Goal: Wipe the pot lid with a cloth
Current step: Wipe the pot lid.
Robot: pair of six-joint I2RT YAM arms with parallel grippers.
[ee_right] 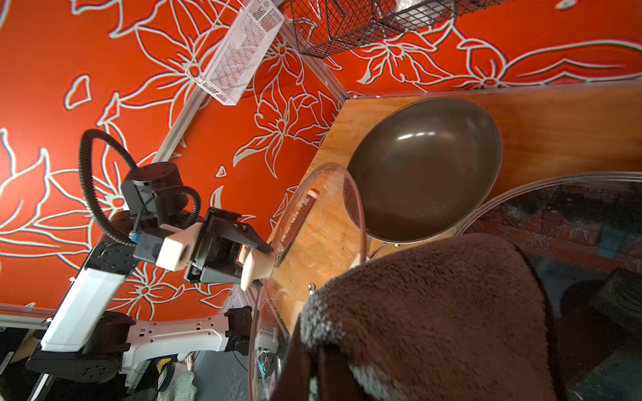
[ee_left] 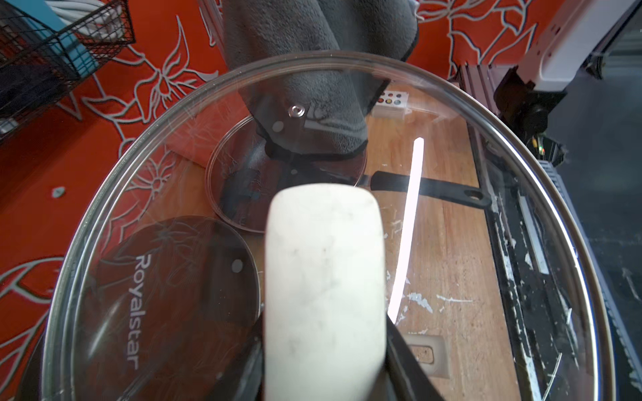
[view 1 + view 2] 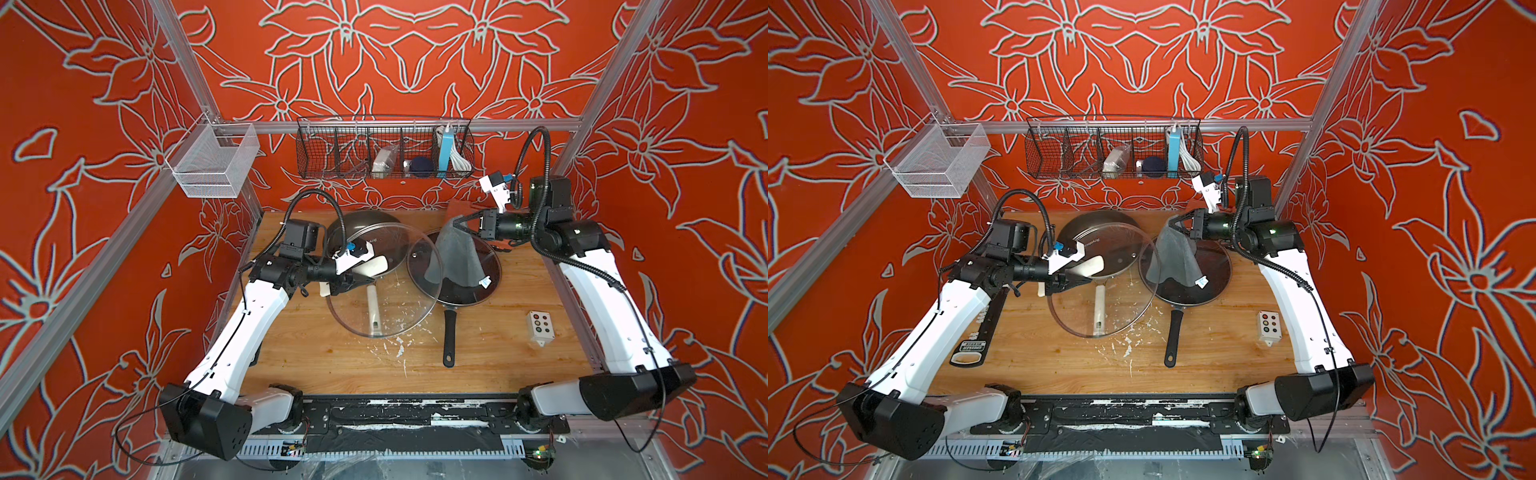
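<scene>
Glass lid [image 3: 399, 291] tilts on edge over the worktop [image 3: 498, 357], cream handle [image 2: 323, 277] clamped in the left tool [image 3: 353, 286]. Just beside it the grey cloth [image 3: 455, 253] hangs pinched in the right tool [image 3: 460, 222]; both top views show that pinch, the right wrist view the cloth pile up close.

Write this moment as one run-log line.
left jaws: grip pot lid handle, lid tilted | right jaws: shut on hanging cloth
</scene>
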